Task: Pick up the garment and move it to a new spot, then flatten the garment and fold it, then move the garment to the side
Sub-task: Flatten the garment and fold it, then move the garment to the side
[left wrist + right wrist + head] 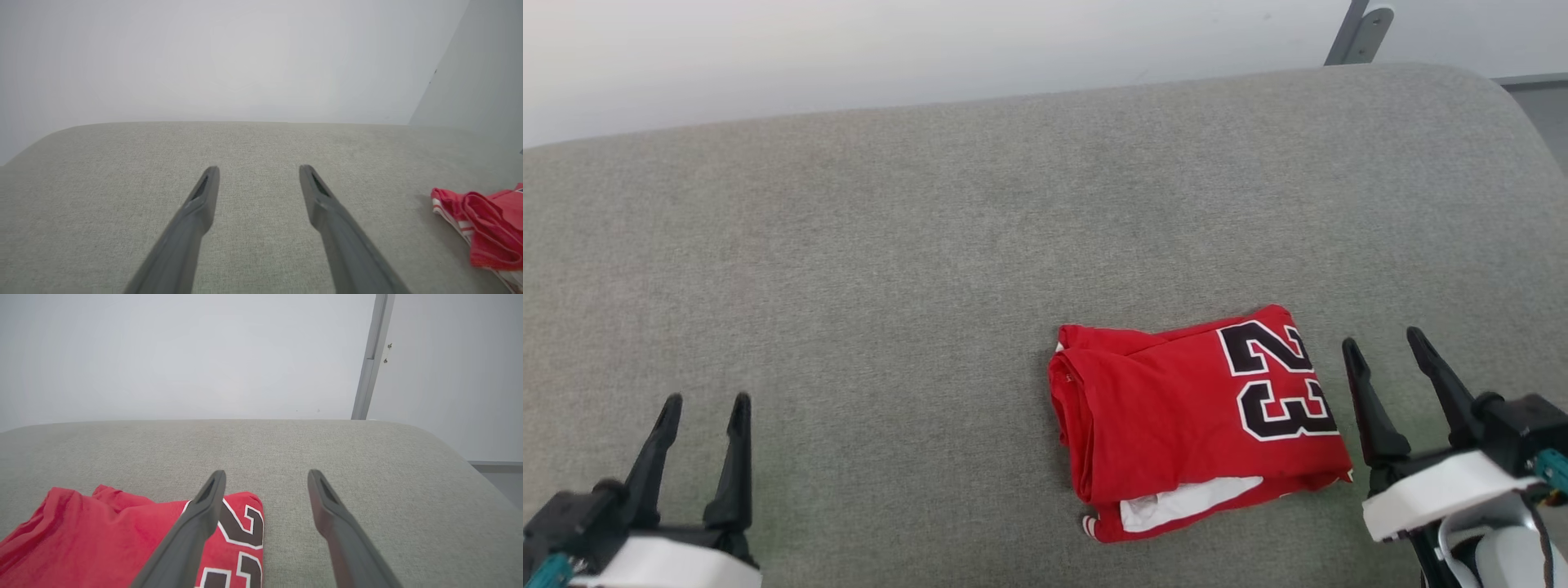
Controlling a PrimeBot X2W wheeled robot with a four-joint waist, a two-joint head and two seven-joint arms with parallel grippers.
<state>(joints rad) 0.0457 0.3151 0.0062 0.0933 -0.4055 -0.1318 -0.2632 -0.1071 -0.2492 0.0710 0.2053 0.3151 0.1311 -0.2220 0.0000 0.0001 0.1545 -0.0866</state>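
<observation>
garment (1176, 416) folded (number up) | right gripper (1382, 343) beside, empty

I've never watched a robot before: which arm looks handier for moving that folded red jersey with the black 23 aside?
Probably the right. The right gripper stands open just beside the numbered edge of the folded red jersey. The left gripper, also open, sits far across the grey fabric cushion.

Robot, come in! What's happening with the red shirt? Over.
Left gripper open, empty. Right gripper open, empty, beside shirt. Shirt folded on grey cushion. Nothing in the way.
</observation>
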